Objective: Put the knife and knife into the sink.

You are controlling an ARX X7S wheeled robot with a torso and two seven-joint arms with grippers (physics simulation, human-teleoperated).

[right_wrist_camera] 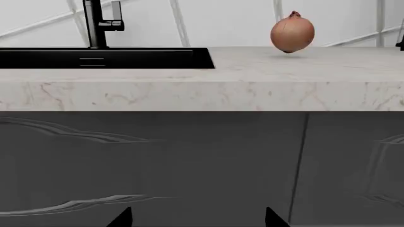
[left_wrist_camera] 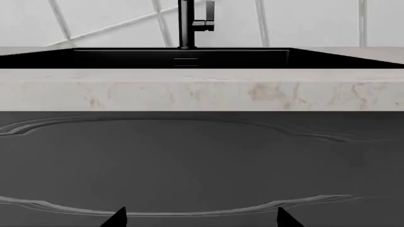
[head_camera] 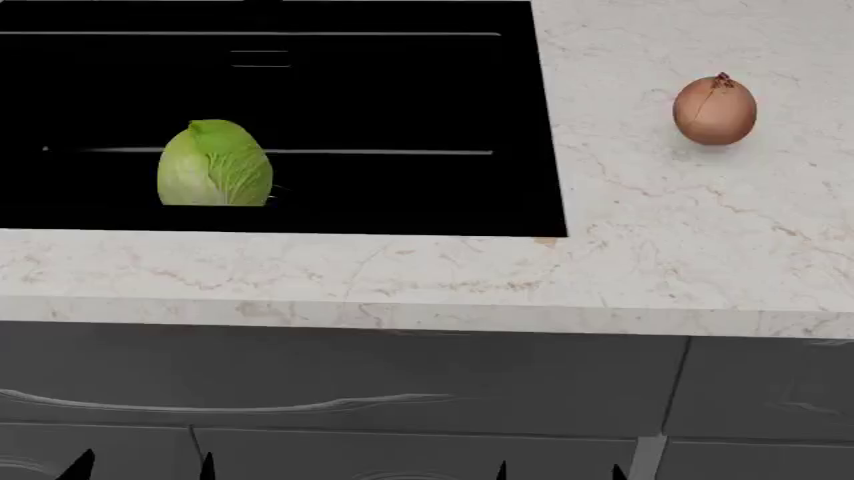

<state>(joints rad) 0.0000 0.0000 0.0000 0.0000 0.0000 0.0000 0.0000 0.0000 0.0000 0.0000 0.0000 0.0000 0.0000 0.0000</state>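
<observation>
Neither knife shows in any view. The sink point(head_camera: 400, 100) is a glossy black basin set into the pale marble counter point(head_camera: 641, 260); its front rim also shows as a dark strip, the sink point(left_wrist_camera: 126, 57) and the sink point(right_wrist_camera: 139, 57). My left gripper point(head_camera: 143, 470) and right gripper point(head_camera: 558, 472) hang low in front of the grey cabinet doors, below counter height. Both are open with nothing between the fingers: the left gripper point(left_wrist_camera: 202, 218) and the right gripper point(right_wrist_camera: 197, 218) show only dark fingertips set wide apart.
A green cabbage point(head_camera: 214, 163) lies inside the sink. A brown onion point(head_camera: 714, 109) stands on the counter to the right, the same onion point(right_wrist_camera: 292, 32) in the right wrist view. A black faucet point(left_wrist_camera: 187, 23) rises behind the sink. Grey cabinet fronts point(head_camera: 400, 380) face both arms.
</observation>
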